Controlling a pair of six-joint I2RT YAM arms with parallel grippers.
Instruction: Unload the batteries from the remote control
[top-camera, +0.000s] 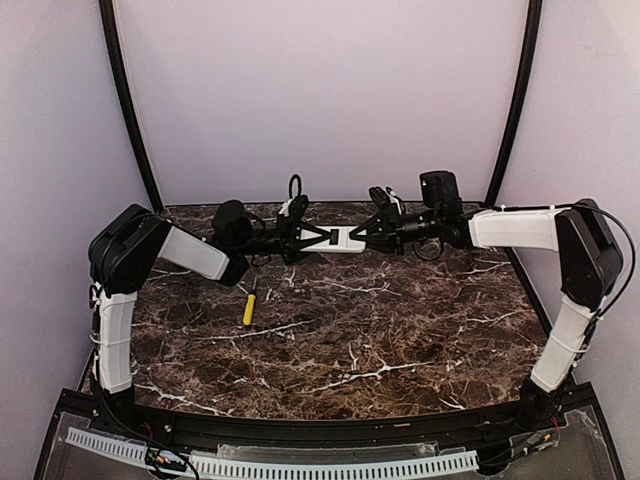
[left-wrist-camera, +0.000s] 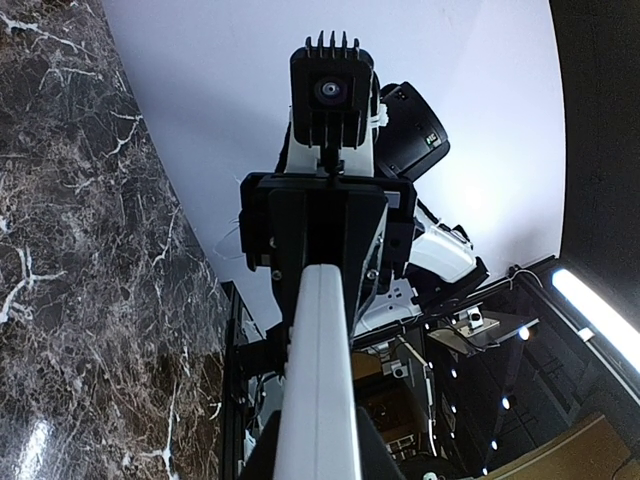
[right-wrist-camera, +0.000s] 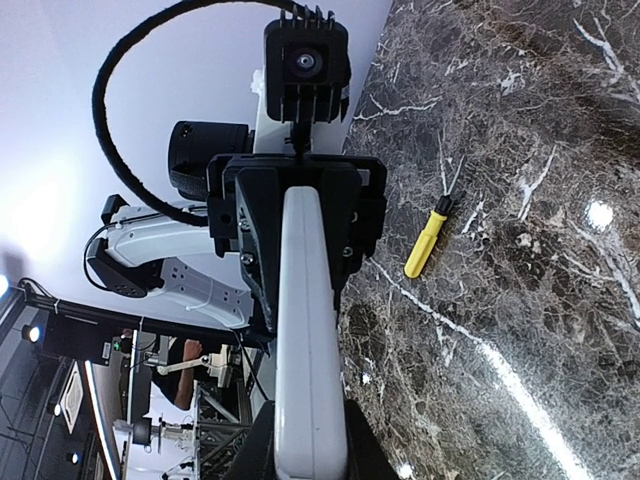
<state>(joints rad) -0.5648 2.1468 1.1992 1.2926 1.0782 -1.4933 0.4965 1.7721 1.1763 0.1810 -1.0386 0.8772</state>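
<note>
The white remote control (top-camera: 345, 239) is held in the air over the back of the table, level, between both grippers. My left gripper (top-camera: 322, 238) is shut on its left end and my right gripper (top-camera: 362, 237) is shut on its right end. In the left wrist view the remote (left-wrist-camera: 320, 380) runs up as a white bar to the right gripper's body. In the right wrist view the remote (right-wrist-camera: 308, 340) runs up to the left gripper's body. Only its plain edge shows. The batteries and the compartment are hidden.
A yellow-handled screwdriver (top-camera: 248, 307) lies on the dark marble table (top-camera: 400, 340) left of centre; it also shows in the right wrist view (right-wrist-camera: 428, 243). White walls enclose the back and sides. A white slotted rail (top-camera: 300, 465) runs along the near edge.
</note>
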